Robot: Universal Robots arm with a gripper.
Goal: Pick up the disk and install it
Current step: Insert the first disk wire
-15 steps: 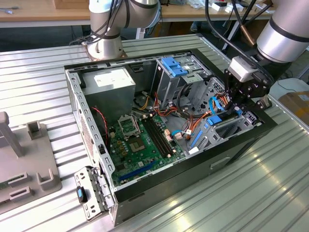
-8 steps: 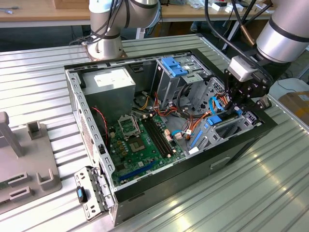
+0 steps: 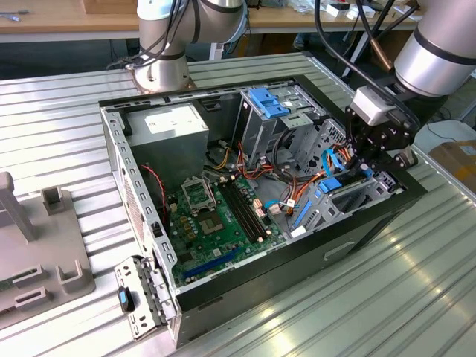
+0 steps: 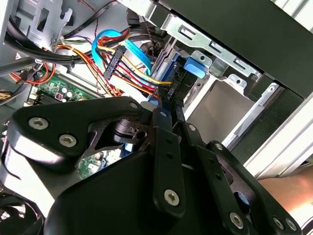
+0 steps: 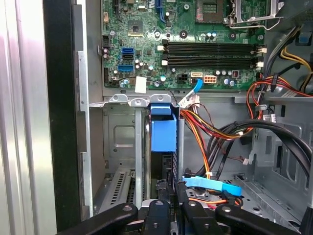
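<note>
While the claw clamps the disk on edge, both sit in the drive bay at the exterior view's right.

In the first wrist view the fingers close on the thin dark body from either side. The disk's long axis seems to run straight on from the claw, deeper into the bay, blue rail leading. Grey bay walls stand just beside each face and a cable bundle lies near, so free room looks open only along that axis. The case rests on the ribbed counter.
</note>
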